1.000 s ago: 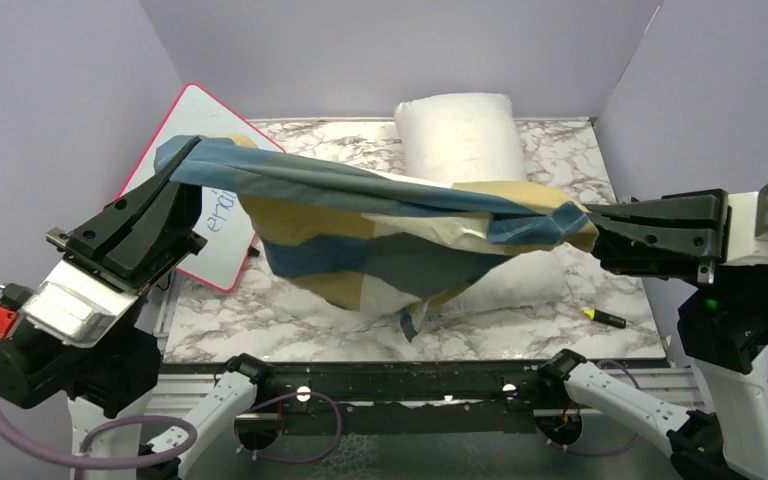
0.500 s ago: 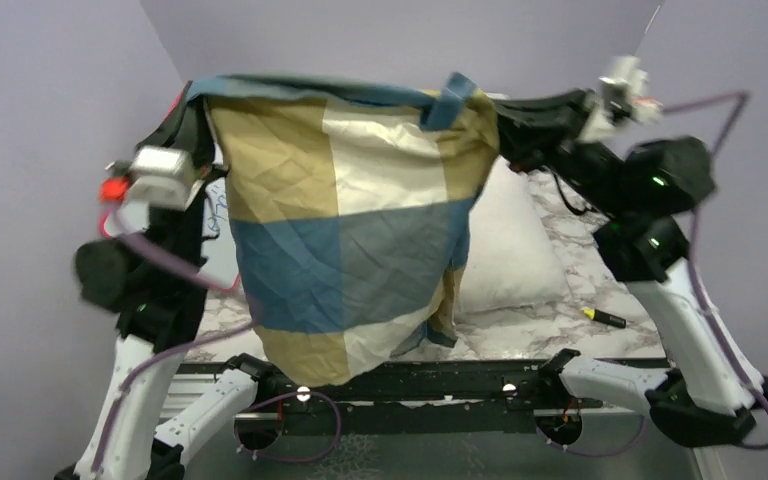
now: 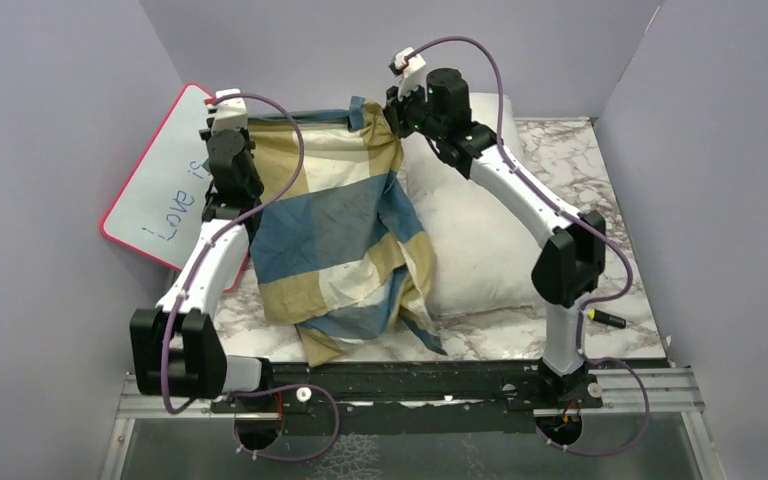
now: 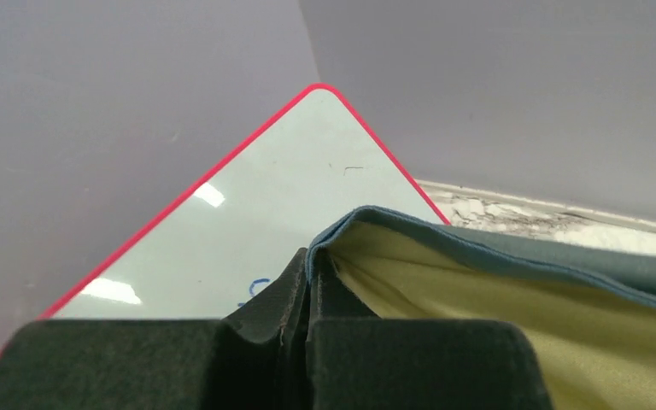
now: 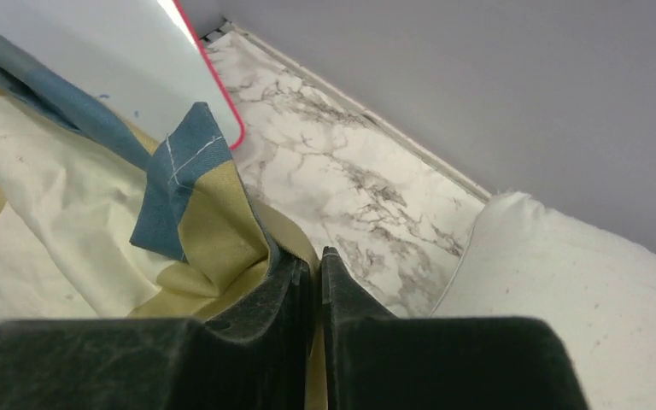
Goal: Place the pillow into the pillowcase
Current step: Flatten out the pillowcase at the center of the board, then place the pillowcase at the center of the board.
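At the far left the pink-rimmed whiteboard (image 3: 165,200) leans against the wall. Just beside it my left tool (image 4: 307,265) is clamped tight on the pillowcase (image 3: 335,235), pinching a folded blue edge at its upper left corner. From there the checked cloth hangs down and drapes onto the marble worktop (image 3: 600,170), its lower end crumpled near the front edge.

My right tool (image 5: 316,260) has the opposite upper corner. Its jaws show only a narrow slit with tan fabric running down between them, so I read it as holding, though perhaps not firmly.

The pillow (image 3: 480,240) lies flat to the right, its left side tucked under the pillowcase's edge. It is entirely outside the case, and a marker (image 3: 605,319) sits near its front right corner.

As I judge it, the step is laying the case down on the worktop beside the pillow. To do that well, I'd hold both corners level and the top edge taut. I'd firm up the right pinch before moving, and check which edge actually opens, since I cannot tell from here.
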Robot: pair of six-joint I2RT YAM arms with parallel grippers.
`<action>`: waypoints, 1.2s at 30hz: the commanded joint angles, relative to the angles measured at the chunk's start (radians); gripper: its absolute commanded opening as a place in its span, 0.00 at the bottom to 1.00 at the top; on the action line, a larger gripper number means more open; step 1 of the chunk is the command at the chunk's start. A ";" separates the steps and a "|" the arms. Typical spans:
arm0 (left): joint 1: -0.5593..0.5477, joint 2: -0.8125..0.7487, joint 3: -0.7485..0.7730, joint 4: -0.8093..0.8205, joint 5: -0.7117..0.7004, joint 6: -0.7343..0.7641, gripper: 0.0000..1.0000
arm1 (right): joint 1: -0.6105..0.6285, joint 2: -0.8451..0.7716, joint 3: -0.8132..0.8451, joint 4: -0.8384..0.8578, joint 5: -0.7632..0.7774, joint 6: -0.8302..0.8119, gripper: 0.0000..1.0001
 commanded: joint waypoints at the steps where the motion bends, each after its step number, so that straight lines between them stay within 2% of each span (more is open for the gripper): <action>1: 0.048 0.163 0.135 0.097 -0.177 -0.145 0.00 | -0.060 0.112 0.213 0.002 0.030 0.008 0.19; 4: 0.064 0.282 0.243 0.100 -0.259 -0.154 0.00 | -0.083 0.161 0.296 -0.078 0.064 0.051 0.38; 8: 0.067 0.352 0.304 0.098 -0.214 -0.185 0.00 | -0.086 0.091 0.199 -0.142 0.152 0.049 0.66; 9: 0.066 0.353 0.300 0.098 -0.189 -0.199 0.07 | -0.088 0.061 0.151 -0.148 0.184 0.051 0.71; 10: 0.066 0.350 0.291 0.097 -0.164 -0.210 0.21 | -0.089 0.031 0.105 -0.153 0.225 0.054 0.77; 12: 0.065 0.330 0.263 0.091 -0.107 -0.235 0.47 | -0.092 -0.018 0.034 -0.178 0.277 0.061 0.95; 13: 0.065 0.315 0.245 0.088 -0.081 -0.252 0.58 | -0.095 -0.039 0.008 -0.197 0.302 0.063 0.99; 15: 0.065 0.265 0.202 0.080 -0.027 -0.311 0.78 | -0.103 -0.074 -0.032 -0.237 0.341 0.067 1.00; 16: 0.065 0.236 0.177 0.074 0.005 -0.343 0.83 | -0.109 -0.089 -0.045 -0.255 0.346 0.067 1.00; 19: 0.064 0.131 0.109 0.040 0.143 -0.426 0.90 | -0.132 -0.124 -0.082 -0.299 0.346 0.067 1.00; 20: 0.061 0.101 0.094 -0.003 0.202 -0.450 0.96 | -0.142 -0.128 -0.090 -0.306 0.340 0.088 1.00; 21: 0.056 0.069 0.087 -0.045 0.250 -0.476 0.98 | -0.152 -0.128 -0.096 -0.306 0.331 0.095 1.00; 24: 0.032 -0.002 0.059 -0.115 0.389 -0.525 0.99 | -0.172 -0.117 -0.105 -0.279 0.254 0.085 0.99; 28: 0.003 -0.067 -0.004 -0.071 0.513 -0.506 0.99 | -0.173 -0.103 -0.081 -0.264 0.086 0.048 0.98; 32: -0.019 -0.082 0.022 -0.126 0.445 -0.457 0.99 | -0.173 -0.120 -0.070 -0.277 0.084 0.066 0.98; 36: -0.018 -0.018 0.109 -0.208 0.384 -0.407 0.99 | -0.174 -0.145 -0.082 -0.312 0.071 0.101 0.98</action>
